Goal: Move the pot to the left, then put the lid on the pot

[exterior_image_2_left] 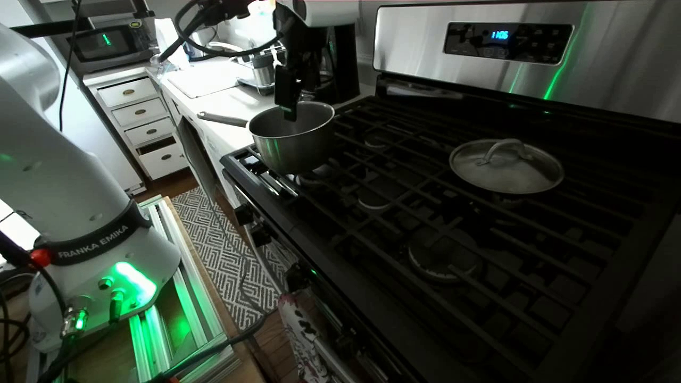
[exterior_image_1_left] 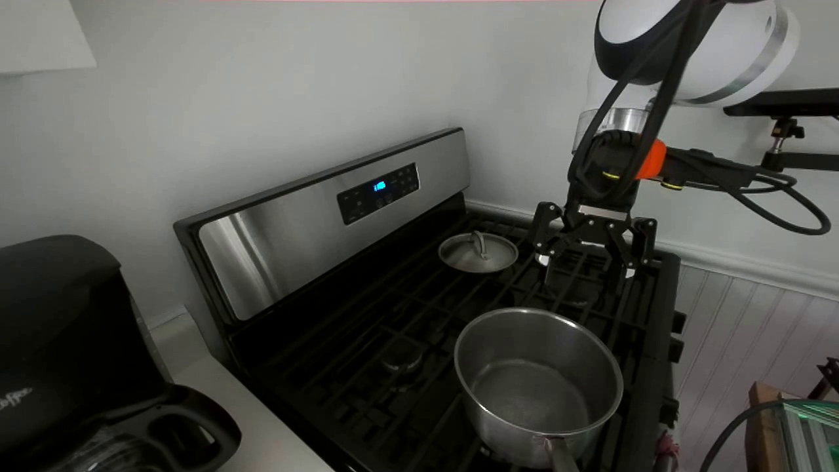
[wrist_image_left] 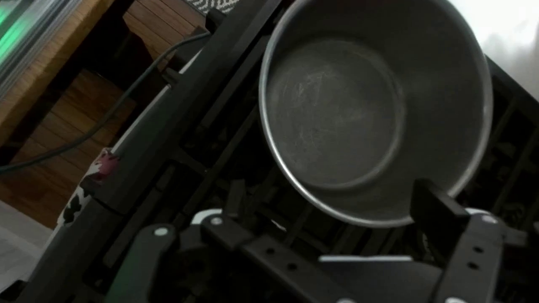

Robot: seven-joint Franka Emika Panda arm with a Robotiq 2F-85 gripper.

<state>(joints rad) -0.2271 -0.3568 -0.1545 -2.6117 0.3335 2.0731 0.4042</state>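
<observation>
The shiny steel pot (exterior_image_1_left: 488, 419) rests on the stove grates at the front corner near the counter, and nothing shows inside it. Its long handle (exterior_image_2_left: 223, 119) points away over the stove's edge. Farther back on the grates lies the round lid (exterior_image_1_left: 468, 259), its arched handle up; it is outside the wrist view. My gripper (exterior_image_1_left: 583, 272) hangs over the grates beside the pot, jaws wide apart with nothing between them. In the wrist view the right finger (wrist_image_left: 438, 206) overlaps the near rim of the pot (wrist_image_left: 332, 113); whether they touch I cannot tell.
The stove's back panel (exterior_image_1_left: 262, 255) rises behind the burners, and knobs (exterior_image_2_left: 243, 214) line its front. A black coffee maker (exterior_image_1_left: 59, 341) stands on the white counter (exterior_image_2_left: 234, 101) next to the stove. A patterned towel (exterior_image_2_left: 303, 340) hangs at the oven front.
</observation>
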